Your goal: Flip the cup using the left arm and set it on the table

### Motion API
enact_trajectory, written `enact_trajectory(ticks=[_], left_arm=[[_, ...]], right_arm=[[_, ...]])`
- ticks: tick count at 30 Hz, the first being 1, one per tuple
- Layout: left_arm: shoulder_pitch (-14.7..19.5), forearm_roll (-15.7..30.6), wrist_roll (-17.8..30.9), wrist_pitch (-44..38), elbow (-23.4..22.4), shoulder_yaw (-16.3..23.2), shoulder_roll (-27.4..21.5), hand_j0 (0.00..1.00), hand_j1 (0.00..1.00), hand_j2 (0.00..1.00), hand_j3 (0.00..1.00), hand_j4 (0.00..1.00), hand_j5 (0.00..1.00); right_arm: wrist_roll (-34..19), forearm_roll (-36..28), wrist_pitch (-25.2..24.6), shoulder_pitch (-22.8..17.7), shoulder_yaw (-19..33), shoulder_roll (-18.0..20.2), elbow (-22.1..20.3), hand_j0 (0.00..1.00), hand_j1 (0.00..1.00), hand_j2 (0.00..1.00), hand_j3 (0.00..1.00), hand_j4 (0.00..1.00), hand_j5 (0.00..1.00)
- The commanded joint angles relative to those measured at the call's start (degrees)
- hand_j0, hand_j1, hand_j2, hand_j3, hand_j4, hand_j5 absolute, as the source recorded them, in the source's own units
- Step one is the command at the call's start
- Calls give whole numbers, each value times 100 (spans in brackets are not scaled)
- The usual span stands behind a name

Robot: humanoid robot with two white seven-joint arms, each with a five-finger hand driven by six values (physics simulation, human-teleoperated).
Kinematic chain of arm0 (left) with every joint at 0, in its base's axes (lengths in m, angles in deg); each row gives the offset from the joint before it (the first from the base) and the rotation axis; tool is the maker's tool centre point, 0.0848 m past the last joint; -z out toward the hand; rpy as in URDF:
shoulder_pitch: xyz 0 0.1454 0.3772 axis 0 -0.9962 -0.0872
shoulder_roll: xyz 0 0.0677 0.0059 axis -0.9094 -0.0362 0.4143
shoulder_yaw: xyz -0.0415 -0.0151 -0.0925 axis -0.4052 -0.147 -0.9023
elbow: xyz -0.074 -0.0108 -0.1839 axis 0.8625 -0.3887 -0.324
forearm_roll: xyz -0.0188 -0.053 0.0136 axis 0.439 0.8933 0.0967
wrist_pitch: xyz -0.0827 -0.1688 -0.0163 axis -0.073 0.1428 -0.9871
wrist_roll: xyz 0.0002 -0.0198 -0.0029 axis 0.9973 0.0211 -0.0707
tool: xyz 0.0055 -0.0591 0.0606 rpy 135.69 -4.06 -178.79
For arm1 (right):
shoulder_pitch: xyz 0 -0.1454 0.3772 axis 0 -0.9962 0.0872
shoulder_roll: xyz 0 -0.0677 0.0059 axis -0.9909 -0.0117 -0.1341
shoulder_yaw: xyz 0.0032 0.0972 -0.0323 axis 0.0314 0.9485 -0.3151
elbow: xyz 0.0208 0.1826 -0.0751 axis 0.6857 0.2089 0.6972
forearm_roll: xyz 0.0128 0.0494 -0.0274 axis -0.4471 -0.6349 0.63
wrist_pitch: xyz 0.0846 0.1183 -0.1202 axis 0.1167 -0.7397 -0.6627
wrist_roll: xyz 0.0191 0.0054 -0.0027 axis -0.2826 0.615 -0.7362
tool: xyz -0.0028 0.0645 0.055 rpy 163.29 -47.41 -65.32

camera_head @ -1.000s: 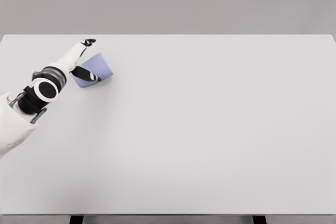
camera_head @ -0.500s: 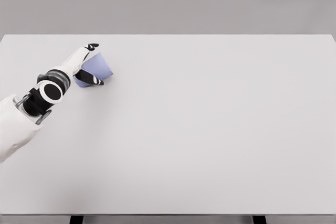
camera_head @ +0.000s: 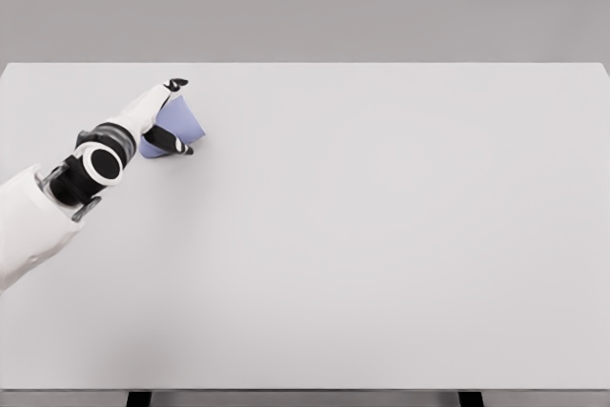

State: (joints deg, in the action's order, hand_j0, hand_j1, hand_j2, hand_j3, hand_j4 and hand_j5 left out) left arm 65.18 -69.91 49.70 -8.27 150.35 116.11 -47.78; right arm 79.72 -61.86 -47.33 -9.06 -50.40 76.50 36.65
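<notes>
A: Any lettering to read?

B: Nothing legible. The cup (camera_head: 179,123) is plain pale blue (it lies tilted on its side).

A: And where does it sit against the fingers?

B: The left hand (camera_head: 157,113) is open around it; one dark-tipped finger (camera_head: 176,85) lies above the cup, another below, so the cup sits between them, not yet held.

A: The surface?

B: A pale grey table (camera_head: 381,235); the cup is near its far left corner. Behind the table, a flat grey wall.
</notes>
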Motion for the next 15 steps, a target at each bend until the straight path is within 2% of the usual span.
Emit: enact_trajectory(ticks=[1, 9, 15], left_arm=[[9, -30, -2, 0, -48, 129, -4, 100, 100, 100, 100, 100, 100], [79, -30, -2, 0, -119, 287, -4, 100, 100, 100, 100, 100, 100], [158, -30, -11, 0, -119, 270, -13, 81, 81, 81, 81, 81, 81]], right_arm=[[-1, 0, 0, 0, -1, 0, 1, 100, 100, 100, 100, 100, 100], [-1, 0, 0, 0, -1, 0, 1, 100, 100, 100, 100, 100, 100], [-1, 0, 0, 0, -1, 0, 1, 100, 100, 100, 100, 100, 100]])
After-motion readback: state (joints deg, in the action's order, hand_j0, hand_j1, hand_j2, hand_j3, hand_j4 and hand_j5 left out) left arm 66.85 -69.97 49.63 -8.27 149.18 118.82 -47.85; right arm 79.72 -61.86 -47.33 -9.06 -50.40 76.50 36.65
